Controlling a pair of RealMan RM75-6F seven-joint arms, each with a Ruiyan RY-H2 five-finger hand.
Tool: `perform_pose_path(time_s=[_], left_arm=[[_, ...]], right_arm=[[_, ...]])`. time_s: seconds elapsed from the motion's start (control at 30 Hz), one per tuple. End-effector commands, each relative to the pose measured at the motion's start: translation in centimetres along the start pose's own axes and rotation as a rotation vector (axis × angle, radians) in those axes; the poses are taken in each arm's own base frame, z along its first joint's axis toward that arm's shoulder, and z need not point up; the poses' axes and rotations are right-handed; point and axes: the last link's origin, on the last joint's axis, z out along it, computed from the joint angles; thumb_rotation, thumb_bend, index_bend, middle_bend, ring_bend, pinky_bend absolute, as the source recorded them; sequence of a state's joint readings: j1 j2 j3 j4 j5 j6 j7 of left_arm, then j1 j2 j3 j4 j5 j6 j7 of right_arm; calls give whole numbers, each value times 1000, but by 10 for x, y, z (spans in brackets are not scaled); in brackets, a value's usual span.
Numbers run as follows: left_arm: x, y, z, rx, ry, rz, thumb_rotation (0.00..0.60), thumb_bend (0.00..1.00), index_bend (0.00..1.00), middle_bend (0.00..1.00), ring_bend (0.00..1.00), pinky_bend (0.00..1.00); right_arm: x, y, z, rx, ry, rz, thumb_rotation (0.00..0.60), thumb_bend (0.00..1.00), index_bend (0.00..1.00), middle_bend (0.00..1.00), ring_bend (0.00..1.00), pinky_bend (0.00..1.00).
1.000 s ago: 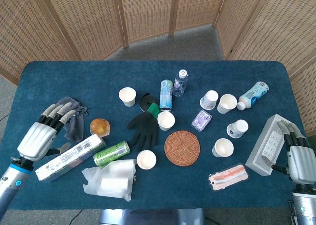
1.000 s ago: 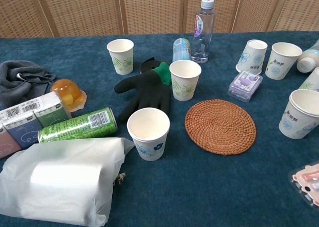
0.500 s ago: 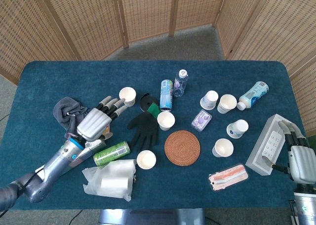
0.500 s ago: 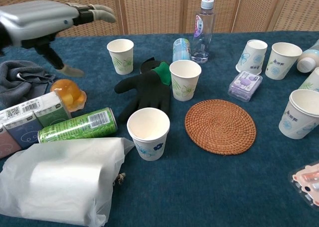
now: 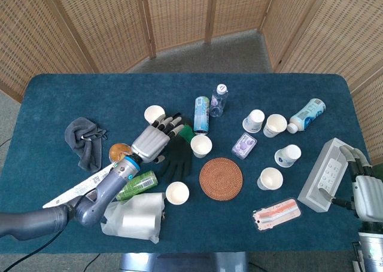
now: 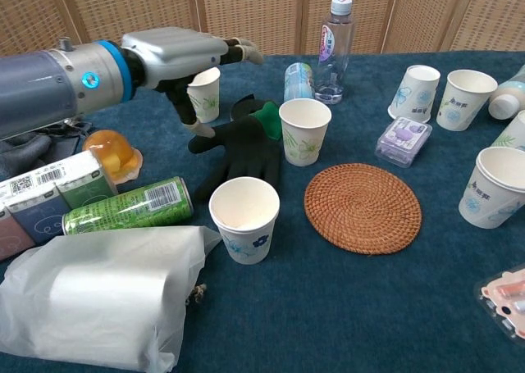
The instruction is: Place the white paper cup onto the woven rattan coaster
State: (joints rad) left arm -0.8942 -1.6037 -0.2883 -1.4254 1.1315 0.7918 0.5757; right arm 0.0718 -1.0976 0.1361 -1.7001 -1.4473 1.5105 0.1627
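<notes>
The woven rattan coaster (image 5: 221,178) (image 6: 362,206) lies bare at the table's middle. Several white paper cups stand around it: one just behind it to the left (image 5: 201,145) (image 6: 304,130), one in front to the left (image 5: 177,192) (image 6: 244,218), one to its right (image 5: 270,178) (image 6: 493,186). My left hand (image 5: 154,141) (image 6: 184,49) hovers open, fingers stretched out, over the black glove (image 5: 175,157) (image 6: 238,147), between the far-left cup (image 5: 154,115) (image 6: 202,97) and the cup behind the coaster. It holds nothing. My right hand (image 5: 365,191) sits at the table's right edge, empty.
A green can (image 5: 135,185), an orange jelly cup (image 6: 111,152), a carton (image 6: 45,194) and a plastic bag (image 6: 98,295) crowd the front left. A water bottle (image 5: 218,100), a blue can (image 5: 201,114), more cups and a grey box (image 5: 326,176) lie behind and to the right.
My left arm has swung in from the table's left edge toward the middle, and the hand now hovers over the black glove. The right hand has stayed put.
</notes>
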Motion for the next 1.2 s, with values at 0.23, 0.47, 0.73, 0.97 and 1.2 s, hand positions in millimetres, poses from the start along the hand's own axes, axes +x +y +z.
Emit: perform_pose_path(time_s=[0.23, 0.47, 0.73, 0.97, 1.2], left_arm=[[-3, 32, 36, -8, -24, 11, 600, 238, 0, 0, 0, 0], [-11, 49, 51, -7, -31, 13, 600, 247, 0, 0, 0, 22], [-19, 58, 63, -2, -5, 0, 600, 266, 0, 0, 0, 201], [-24, 74, 72, -27, 33, -13, 600, 273, 0, 56, 123, 355], [-30, 87, 79, -41, 55, 14, 600, 285, 55, 276, 245, 393]], right_arm=[[3, 3, 2, -9, 4, 20, 600, 147, 0, 0, 0, 172], [6, 4, 2, -6, 9, 33, 600, 147, 0, 0, 0, 172], [7, 5, 1, -8, 10, 44, 600, 147, 0, 0, 0, 172], [9, 6, 2, -10, 13, 56, 600, 146, 0, 0, 0, 172], [11, 7, 2, -9, 16, 65, 600, 147, 0, 0, 0, 171]])
